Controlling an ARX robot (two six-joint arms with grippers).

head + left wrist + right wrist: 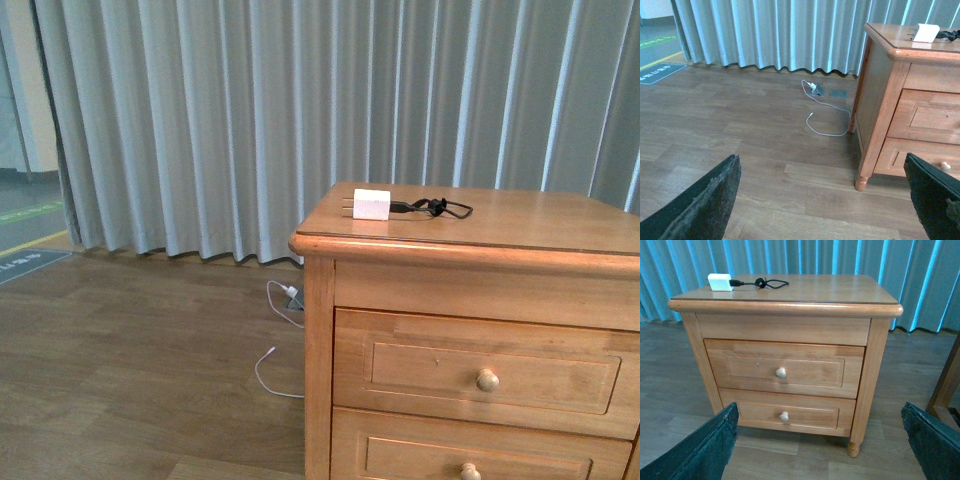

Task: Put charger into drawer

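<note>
Right wrist view first: your right gripper (820, 407) has its jaws wide apart, with nothing between them. It hangs low in front of the cabinet (867, 365) and does not touch it. Your left gripper (821, 157) also has its jaws wide apart and holds nothing. It hangs over the floor (740, 115), well off to the cabinet's nine o'clock side.

Straight ahead of the right gripper is the drawer (750, 367). It is shut, and its round knob (781, 372) is in the middle of its front. A lower drawer (755, 412) under it is shut too.

Call the drawer side of the cabinet top six o'clock. Then the charger (720, 282) lies at about eight o'clock, near the front corner. Its black cable (767, 283) curls away from it toward three o'clock.

On the floor at the nine o'clock side lies a white cord (827, 132). That one is not yours, so leave it alone. A curtain (200, 120) hangs behind everything.

I think you are at the very start. Nothing is picked up and nothing is open. The drawer needs to open first. Bring the right gripper up to the knob, close on it, and pull straight back toward six o'clock. Then the charger can be lifted from the top and dropped inside. Watch that the cable goes in too.
</note>
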